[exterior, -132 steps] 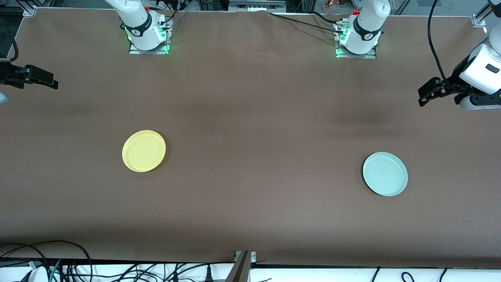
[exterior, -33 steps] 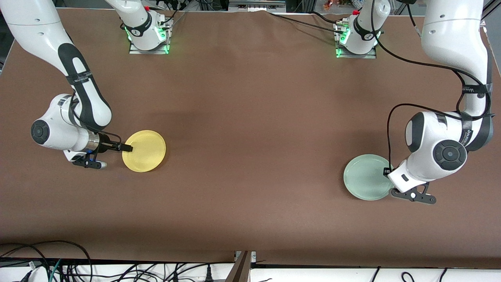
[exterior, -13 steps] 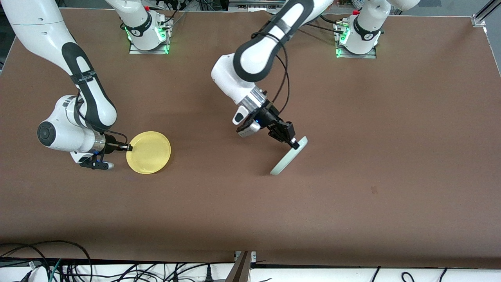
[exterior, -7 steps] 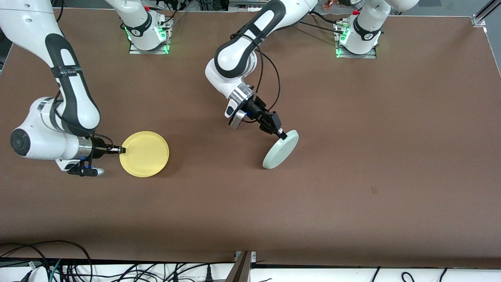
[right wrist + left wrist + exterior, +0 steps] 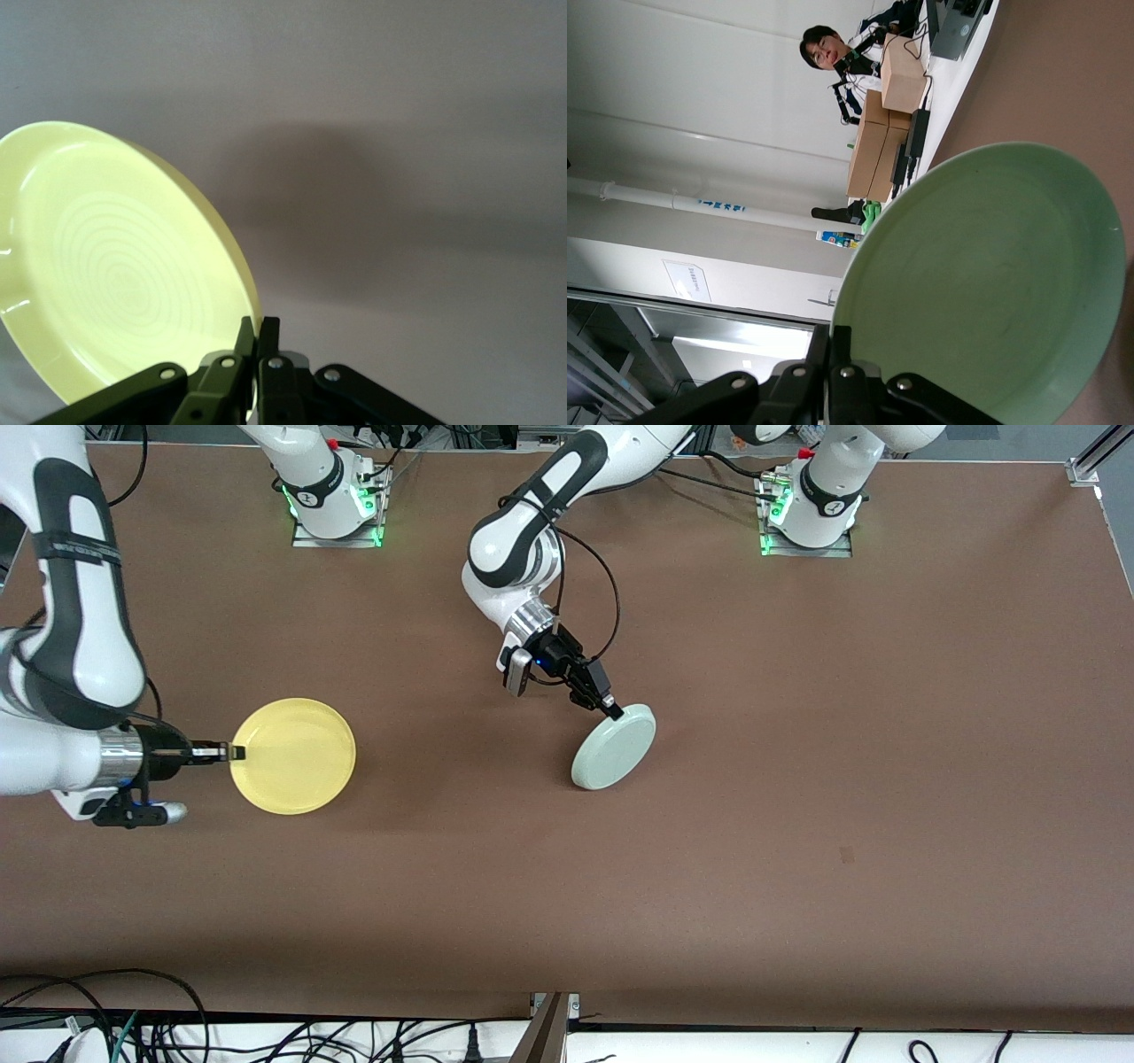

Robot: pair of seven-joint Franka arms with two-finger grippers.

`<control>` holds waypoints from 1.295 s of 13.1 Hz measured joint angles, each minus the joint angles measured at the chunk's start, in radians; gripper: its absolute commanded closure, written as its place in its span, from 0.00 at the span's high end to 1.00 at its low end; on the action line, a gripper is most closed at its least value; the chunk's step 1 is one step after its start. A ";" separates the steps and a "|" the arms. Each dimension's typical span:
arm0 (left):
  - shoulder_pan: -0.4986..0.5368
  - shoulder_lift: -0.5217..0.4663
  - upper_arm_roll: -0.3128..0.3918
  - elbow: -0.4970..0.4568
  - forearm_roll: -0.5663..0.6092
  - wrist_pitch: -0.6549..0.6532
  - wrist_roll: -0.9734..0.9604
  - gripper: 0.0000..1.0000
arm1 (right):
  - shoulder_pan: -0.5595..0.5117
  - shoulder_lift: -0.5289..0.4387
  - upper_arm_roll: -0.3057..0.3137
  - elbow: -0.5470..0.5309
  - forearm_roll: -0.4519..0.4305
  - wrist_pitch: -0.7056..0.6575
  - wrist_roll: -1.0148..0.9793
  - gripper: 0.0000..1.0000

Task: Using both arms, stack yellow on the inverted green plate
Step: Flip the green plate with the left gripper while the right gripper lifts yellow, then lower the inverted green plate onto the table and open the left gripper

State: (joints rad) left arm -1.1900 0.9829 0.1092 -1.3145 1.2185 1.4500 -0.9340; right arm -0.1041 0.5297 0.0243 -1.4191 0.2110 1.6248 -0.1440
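Two plates are each gripped at the rim, one per arm. Reaching from its base to the middle of the worktop, the left gripper has its fingers clenched on the edge of the green plate, which is tilted with its underside turned up toward the front camera and its hollow face toward the left wrist camera. Over the right arm's end of the worktop, the right gripper has its fingers pinched on the rim of the yellow plate, carried clear of the surface with a shadow below it, well apart from the green one.
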 measured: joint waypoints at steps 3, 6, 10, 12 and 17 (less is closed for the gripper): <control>-0.036 0.010 0.001 0.000 0.000 -0.004 -0.010 0.00 | -0.015 0.000 0.001 0.067 0.000 -0.094 -0.023 0.00; -0.065 0.017 0.001 0.000 0.000 -0.010 -0.012 1.00 | -0.011 0.000 0.007 0.115 0.000 -0.148 -0.023 0.00; -0.094 0.028 -0.003 0.000 0.000 -0.008 -0.014 1.00 | -0.010 0.023 0.010 0.115 0.000 -0.156 -0.023 0.00; -0.108 0.028 -0.028 0.001 0.000 -0.004 -0.014 1.00 | -0.009 0.039 0.010 0.115 0.000 -0.156 -0.023 0.00; -0.128 0.028 -0.101 0.014 -0.071 0.081 -0.102 1.00 | -0.006 0.061 0.010 0.114 0.000 -0.156 -0.039 0.00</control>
State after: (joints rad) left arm -1.3178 1.0113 0.0084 -1.3009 1.1476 1.5311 -1.0361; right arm -0.1098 0.5904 0.0346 -1.3046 0.2111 1.4689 -0.1829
